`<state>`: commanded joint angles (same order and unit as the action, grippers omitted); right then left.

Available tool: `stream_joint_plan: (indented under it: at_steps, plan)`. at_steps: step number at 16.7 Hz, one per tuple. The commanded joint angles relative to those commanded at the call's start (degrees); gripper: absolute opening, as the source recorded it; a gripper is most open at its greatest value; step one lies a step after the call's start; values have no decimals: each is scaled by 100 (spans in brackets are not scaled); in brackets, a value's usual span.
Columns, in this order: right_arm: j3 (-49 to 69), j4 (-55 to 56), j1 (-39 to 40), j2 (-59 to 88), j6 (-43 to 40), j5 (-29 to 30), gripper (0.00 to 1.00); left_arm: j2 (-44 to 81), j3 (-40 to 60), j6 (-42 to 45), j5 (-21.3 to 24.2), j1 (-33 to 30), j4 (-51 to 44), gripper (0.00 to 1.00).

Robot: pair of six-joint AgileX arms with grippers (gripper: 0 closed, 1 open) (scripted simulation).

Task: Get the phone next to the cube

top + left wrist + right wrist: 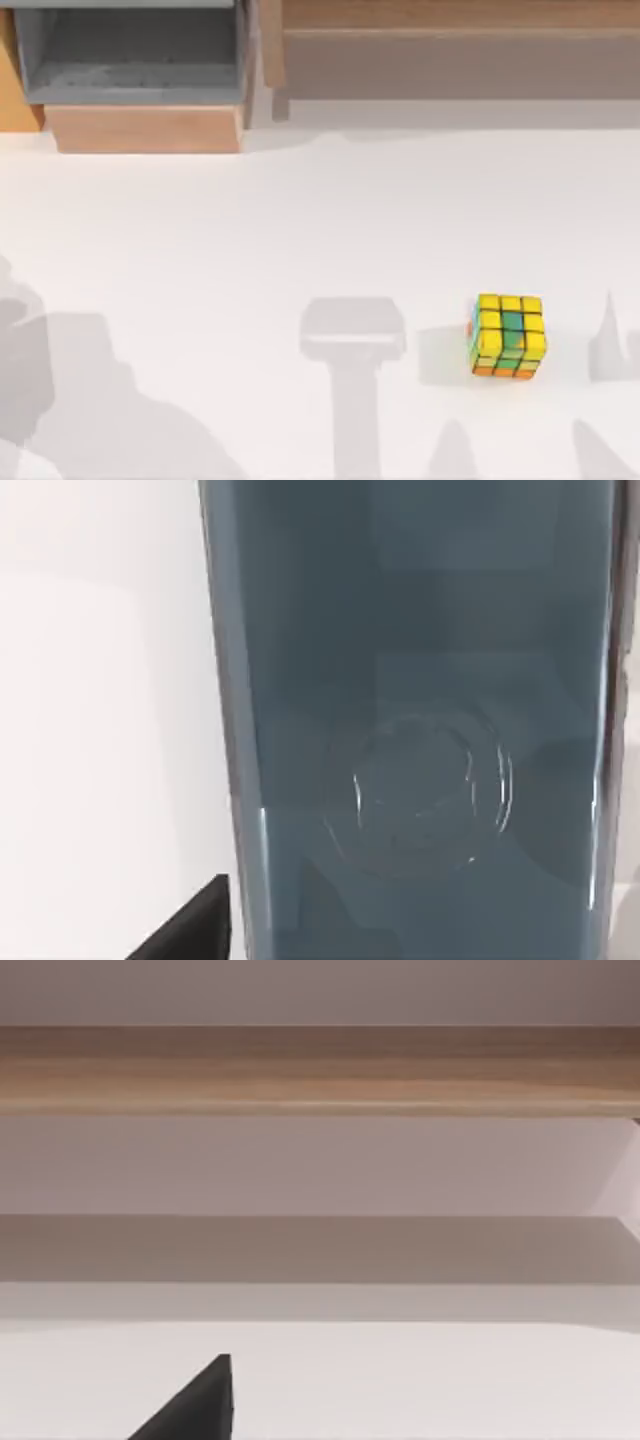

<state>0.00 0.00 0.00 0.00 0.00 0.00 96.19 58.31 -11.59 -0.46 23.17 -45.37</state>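
A glossy blue-grey slab, which looks like the phone (420, 730), spans most of the left wrist view from top to bottom, very close to the camera. A faint ring is reflected low on its face, and a thin bright edge runs down its left side. White table (100, 730) lies beside it at the left of the frame. A dark wedge at the lower left is part of the left gripper (195, 925); I cannot tell whether its fingers are apart, together or clamped on anything.

In the top view, the cube (508, 336) sits in the lower right of the frame, yellow tiles up, with green and orange mixed in. Shadows fall across the lower edge. Farther back, at upper left, stands a grey open box (135, 50); a wooden shelf (450, 40) runs along the upper right.

The right wrist view shows a dark tip of the right gripper (195, 1405) at lower left, with the shelf beyond; its fingers' state cannot be told.

By my judgement the phone is stiff, thin, fairly light and slippery on its glassy face, so it is best held across its narrow width, by the long edges.
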Motion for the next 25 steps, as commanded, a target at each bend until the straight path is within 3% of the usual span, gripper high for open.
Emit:
stream_joint_plan:
  at_steps: [4,10,20,25]
  plan:
    - [0,0,0,0,0,0,100,685,488,-84,-10,173,-296,100]
    - [0,0,0,0,0,0,100,718,485,-88,-10,159,-277,100]
    - [0,0,0,0,0,0,100,1203,100,-69,-8,195,584,100]
    - [0,0,0,0,0,0,100,1203,100,-69,-8,195,584,62]
